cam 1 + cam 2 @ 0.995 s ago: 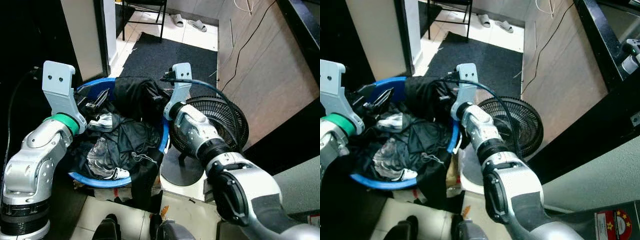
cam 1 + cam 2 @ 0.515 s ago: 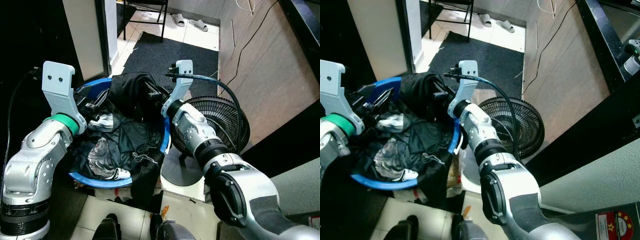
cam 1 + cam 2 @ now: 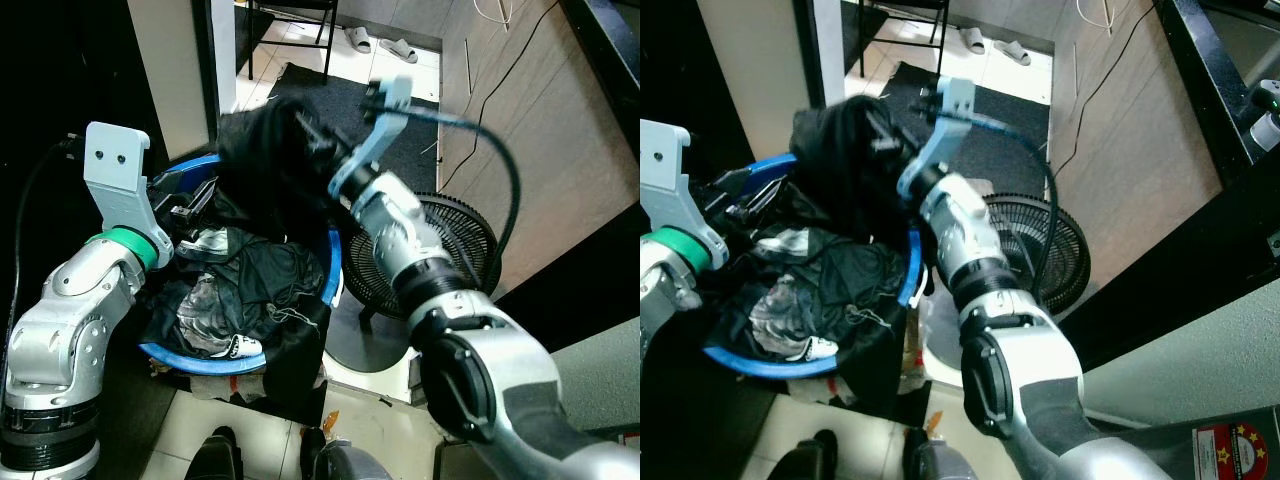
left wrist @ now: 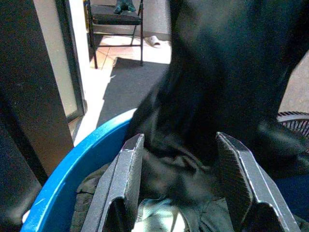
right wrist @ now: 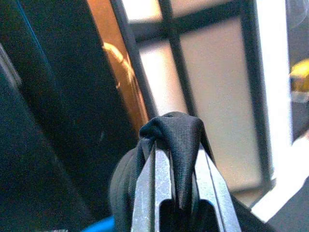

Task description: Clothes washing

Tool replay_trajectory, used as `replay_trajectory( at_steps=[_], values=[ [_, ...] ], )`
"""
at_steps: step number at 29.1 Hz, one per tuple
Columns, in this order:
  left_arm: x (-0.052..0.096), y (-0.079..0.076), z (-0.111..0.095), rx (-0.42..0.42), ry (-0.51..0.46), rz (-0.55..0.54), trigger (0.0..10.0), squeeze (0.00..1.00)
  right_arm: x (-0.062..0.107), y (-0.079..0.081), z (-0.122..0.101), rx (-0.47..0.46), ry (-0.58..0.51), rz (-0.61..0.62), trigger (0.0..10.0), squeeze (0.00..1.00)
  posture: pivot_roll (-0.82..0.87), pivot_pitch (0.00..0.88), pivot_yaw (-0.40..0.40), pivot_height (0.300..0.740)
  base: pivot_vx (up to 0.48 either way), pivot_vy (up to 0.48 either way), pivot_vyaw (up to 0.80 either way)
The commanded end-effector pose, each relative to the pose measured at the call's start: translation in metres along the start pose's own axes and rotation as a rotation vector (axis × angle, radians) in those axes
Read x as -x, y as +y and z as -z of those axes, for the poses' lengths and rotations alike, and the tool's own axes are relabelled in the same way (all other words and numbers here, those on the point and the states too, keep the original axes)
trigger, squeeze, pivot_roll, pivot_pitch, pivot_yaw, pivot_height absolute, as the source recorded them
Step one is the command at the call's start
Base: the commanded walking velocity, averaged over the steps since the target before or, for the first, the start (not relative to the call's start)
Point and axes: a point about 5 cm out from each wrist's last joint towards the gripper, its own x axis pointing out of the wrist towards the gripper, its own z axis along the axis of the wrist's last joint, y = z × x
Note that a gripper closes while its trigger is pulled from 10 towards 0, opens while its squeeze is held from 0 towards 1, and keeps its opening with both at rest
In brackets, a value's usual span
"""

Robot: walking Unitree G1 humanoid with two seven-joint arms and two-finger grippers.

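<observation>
**Dark garment lifted from the basin**

Head view: the right gripper (image 3: 322, 150) hoists a black garment (image 3: 262, 150) above the blue basin (image 3: 332, 270), likely separating one piece.

Left wrist: the left gripper (image 4: 179, 186), fingers spread, empty, hovers over the laundry.

Right wrist: fabric is pinched tightly between its fingers (image 5: 155, 181).

A home's utility corner: tiled floor (image 3: 385, 75) with slippers (image 3: 398, 50), a floor fan (image 3: 470, 250), a dark doormat (image 3: 330, 100).
</observation>
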Motion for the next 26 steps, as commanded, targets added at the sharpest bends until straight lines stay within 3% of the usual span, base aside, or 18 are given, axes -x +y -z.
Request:
replay_trajectory(
  at_steps=[1, 4, 5, 6, 7, 8, 9, 10, 11, 12, 13, 14, 20, 23, 26],
  values=[
    [0.000, -0.002, 0.004, 0.006, 0.013, 0.008, 10.0, 0.00, -0.009, 0.001, -0.037, 0.075, -0.142, -0.007, 10.0, 0.00, 0.16, 0.134, -0.077, 0.740, 0.000, 0.000, 0.00],
    [0.000, -0.002, 0.004, 0.006, 0.013, 0.008, 10.0, 0.00, -0.009, 0.001, -0.037, 0.075, -0.142, -0.007, 10.0, 0.00, 0.16, 0.134, -0.077, 0.740, 0.000, 0.000, 0.00],
    [0.000, -0.002, 0.004, 0.007, 0.012, 0.010, 10.0, 0.00, -0.015, 0.001, -0.075, 0.190, -0.245, -0.007, 10.0, 0.00, 0.16, 0.133, -0.076, 0.740, 0.000, 0.000, 0.00],
    [0.000, -0.002, 0.004, 0.007, 0.012, 0.010, 10.0, 0.00, -0.015, 0.001, -0.075, 0.190, -0.245, -0.007, 10.0, 0.00, 0.16, 0.133, -0.076, 0.740, 0.000, 0.000, 0.00],
    [-0.001, -0.004, 0.005, 0.011, 0.012, 0.017, 10.0, 0.00, -0.016, 0.006, -0.128, 0.344, -0.399, 0.001, 10.0, 0.00, 0.14, 0.121, -0.073, 0.740, 0.000, 0.000, 0.00],
    [-0.002, -0.006, 0.006, 0.014, 0.011, 0.022, 10.0, 0.00, -0.011, 0.012, -0.166, 0.445, -0.521, 0.001, 10.0, 0.00, 0.14, 0.120, -0.072, 0.740, 0.000, 0.000, 0.00],
    [-0.002, -0.006, 0.006, 0.014, 0.011, 0.022, 10.0, 0.00, -0.011, 0.012, -0.166, 0.445, -0.521, 0.001, 10.0, 0.00, 0.14, 0.120, -0.072, 0.740, 0.000, 0.000, 0.00],
    [-0.003, -0.007, 0.006, 0.017, 0.010, 0.027, 10.0, 0.00, -0.002, 0.019, -0.200, 0.520, -0.644, 0.008, 10.0, 0.00, 0.14, 0.116, -0.069, 0.740, 0.000, 0.000, 0.00],
    [-0.003, -0.007, 0.006, 0.017, 0.010, 0.027, 10.0, 0.00, -0.002, 0.019, -0.200, 0.520, -0.644, 0.008, 10.0, 0.00, 0.14, 0.116, -0.069, 0.740, 0.000, 0.000, 0.00],
    [-0.004, -0.008, 0.006, 0.018, 0.010, 0.032, 10.0, 0.00, 0.010, 0.025, -0.227, 0.572, -0.759, 0.025, 10.0, 0.00, 0.14, 0.111, -0.062, 0.740, 0.000, 0.000, 0.00],
    [-0.004, -0.008, 0.006, 0.018, 0.010, 0.032, 10.0, 0.00, 0.010, 0.025, -0.227, 0.572, -0.759, 0.025, 10.0, 0.00, 0.14, 0.111, -0.062, 0.740, 0.000, 0.000, 0.00],
    [-0.004, -0.009, 0.006, 0.018, 0.011, 0.037, 10.0, 0.00, 0.023, 0.031, -0.249, 0.625, -0.859, 0.044, 10.0, 0.00, 0.13, 0.108, -0.058, 0.740, 0.000, 0.000, 0.00],
    [-0.004, -0.009, 0.006, 0.016, 0.012, 0.044, 10.0, 0.00, 0.036, 0.035, -0.262, 0.708, -0.907, 0.068, 10.0, 0.00, 0.13, 0.100, -0.054, 0.740, 0.000, 0.000, 0.00],
    [-0.004, -0.013, 0.000, 0.012, -0.005, 0.059, 10.0, 0.00, 0.040, -0.009, -0.201, 0.713, -0.626, 0.218, 10.0, 0.00, 0.13, 0.101, -0.051, 0.740, 0.000, 0.000, 0.00],
    [-0.003, -0.015, -0.003, 0.008, -0.013, 0.067, 10.0, 0.00, 0.046, -0.020, -0.185, 0.713, -0.554, 0.272, 10.0, 0.00, 0.13, 0.101, -0.051, 0.740, 0.000, 0.000, 0.00]
  ],
)
